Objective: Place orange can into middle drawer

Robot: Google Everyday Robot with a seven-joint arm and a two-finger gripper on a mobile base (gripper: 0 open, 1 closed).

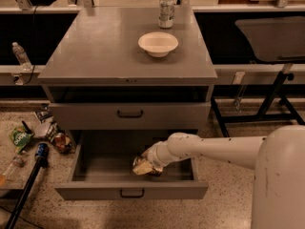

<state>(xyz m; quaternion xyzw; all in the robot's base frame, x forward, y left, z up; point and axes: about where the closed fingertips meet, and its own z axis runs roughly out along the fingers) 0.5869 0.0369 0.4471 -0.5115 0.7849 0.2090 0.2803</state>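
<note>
**A:** Where is the end effector?
**B:** The end effector (151,162) is down inside the open middle drawer (95,191), near its front and a little right of centre.
**A:** Has it got hold of anything?
**B:** The orange can (142,166) sits right at its tip, touching it, low in the drawer. Whether it is clamped on the can or loose, I cannot tell.
**A:** And the arm?
**B:** The white arm (214,149) reaches in from the right, over the drawer's right wall.
**A:** What else is around?
**B:** The upper drawer (86,116) is closed. On the table (95,46) stands a white bowl (158,44), and behind it, apart from it, a silver-and-green can (166,12). Crumpled wrappers (21,137) lie on the floor to the left.
</note>
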